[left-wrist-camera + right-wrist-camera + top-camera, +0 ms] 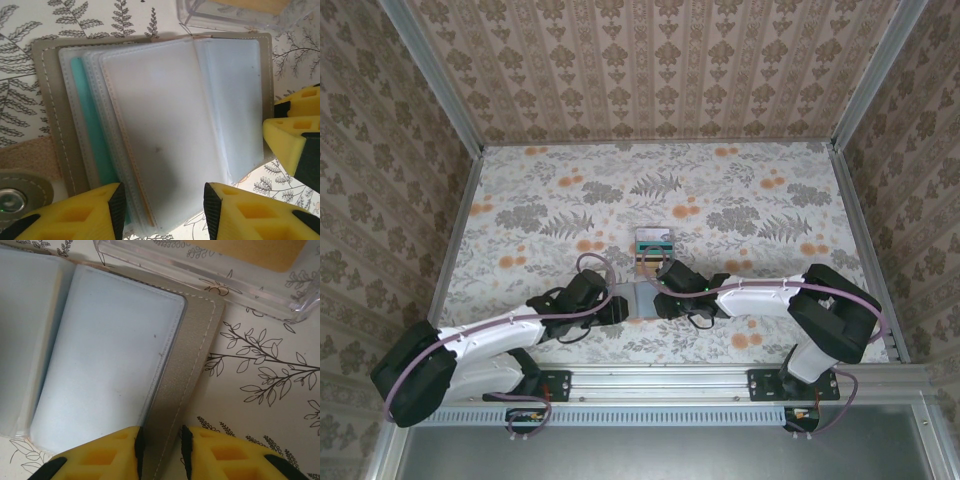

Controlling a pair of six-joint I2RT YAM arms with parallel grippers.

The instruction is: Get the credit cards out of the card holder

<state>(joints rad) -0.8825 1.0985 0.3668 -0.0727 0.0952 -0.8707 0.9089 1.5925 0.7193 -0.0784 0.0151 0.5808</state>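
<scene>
Left fingers (100,210) released, part open astride one edge of the flat taupe-brown card holder (165,120) with blue-grey clear pockets, lying open on the floral worktop (20,30) between both arms. Thin teal-green plastic card (85,125) sits in a left-hand pocket. We expect a stiff, slick card in floppy sleeves: pin the cover, pinch the card's edge at the sleeve mouth. Right fingers (120,450) narrowly parted at the right cover rim; we cannot tell if they grip.

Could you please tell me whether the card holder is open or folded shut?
Open: the card holder lies spread flat, its clear pocket pages fanned, a teal card showing in one.
</scene>
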